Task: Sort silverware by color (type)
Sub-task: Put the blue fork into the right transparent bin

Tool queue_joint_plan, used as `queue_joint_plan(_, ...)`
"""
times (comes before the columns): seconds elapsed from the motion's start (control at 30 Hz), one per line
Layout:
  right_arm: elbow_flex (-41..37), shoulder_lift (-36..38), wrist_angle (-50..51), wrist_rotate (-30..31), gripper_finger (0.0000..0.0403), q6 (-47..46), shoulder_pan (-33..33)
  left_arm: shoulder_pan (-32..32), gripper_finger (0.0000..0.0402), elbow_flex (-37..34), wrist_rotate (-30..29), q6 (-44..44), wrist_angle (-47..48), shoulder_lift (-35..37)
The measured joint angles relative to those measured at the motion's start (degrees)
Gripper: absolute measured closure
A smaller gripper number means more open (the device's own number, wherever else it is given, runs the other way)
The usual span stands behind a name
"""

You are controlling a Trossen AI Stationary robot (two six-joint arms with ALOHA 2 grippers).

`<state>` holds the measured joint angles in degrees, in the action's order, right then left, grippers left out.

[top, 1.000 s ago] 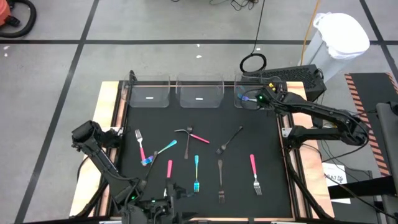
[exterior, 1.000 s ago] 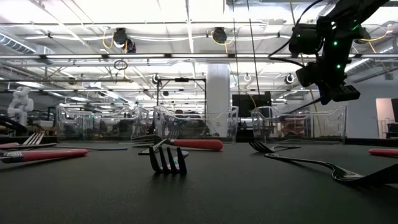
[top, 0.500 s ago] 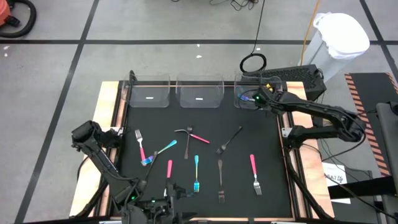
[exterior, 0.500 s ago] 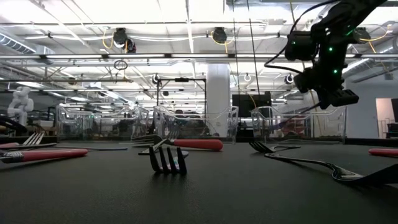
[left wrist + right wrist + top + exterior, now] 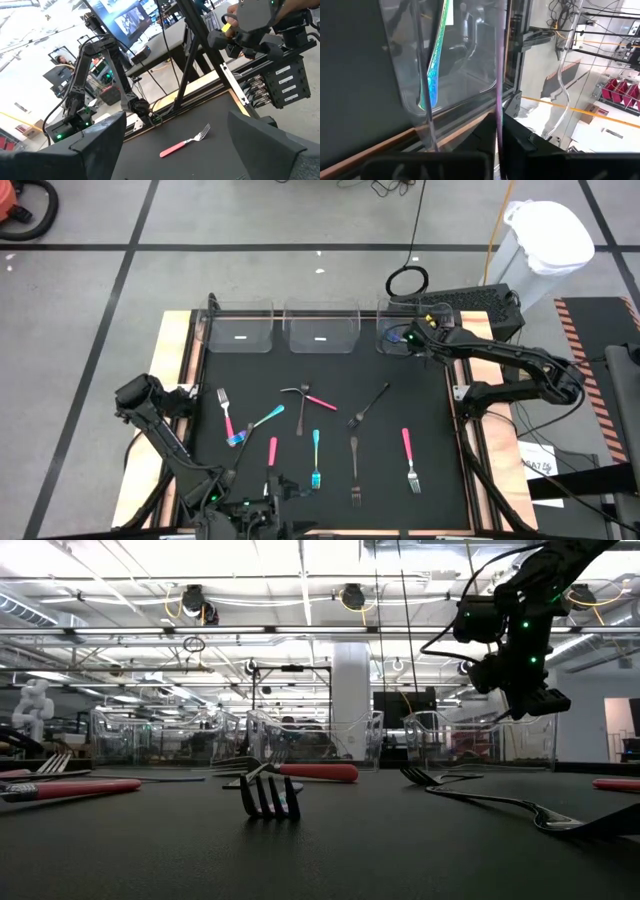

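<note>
Several forks and spoons lie flat on the black mat: a pink fork [image 5: 225, 415], a teal spoon [image 5: 258, 423], a pink piece [image 5: 272, 450], a teal fork [image 5: 316, 458], two black pieces [image 5: 354, 470] [image 5: 370, 407], and a pink fork [image 5: 410, 460]. A pink piece and a black piece lie crossed [image 5: 305, 395]. One teal utensil [image 5: 432, 65] lies inside the right clear bin [image 5: 392, 328]. My right gripper [image 5: 410, 337] hovers at that bin, above the table [image 5: 530, 698]. My left gripper [image 5: 250, 502] rests open at the near edge, and a pink fork [image 5: 185, 145] shows ahead of it.
Three clear bins stand along the far edge; the left bin [image 5: 240, 330] and the middle bin [image 5: 322, 330] each show a white label. Wooden rails [image 5: 180, 370] frame the mat. A black box [image 5: 480, 302] sits behind the right bin.
My right gripper has shifted a little toward the table's left, along the far edge by the right bin. The silverware on the mat has stayed where it was.
</note>
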<state>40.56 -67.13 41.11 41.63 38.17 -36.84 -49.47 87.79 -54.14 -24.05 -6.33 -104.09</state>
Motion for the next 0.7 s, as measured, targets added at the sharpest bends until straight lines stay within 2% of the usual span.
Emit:
queue_joint_plan(0.37,0.00,0.02,-0.71,-1.19,0.0256,-0.63,0.00,0.07,0.0054,0.00,-0.01,1.36,1.51,0.00)
queue_joint_plan(0.6,0.00,0.05,-1.93,4.92,0.0202,-0.63,0.00,0.37,0.0054,0.00,0.01,3.41,2.86,0.00)
queue_joint_plan(0.7,0.00,0.17,-2.82,5.22,0.0180,-0.59,0.00,0.54,0.0054,0.00,0.08,4.24,2.84,0.00)
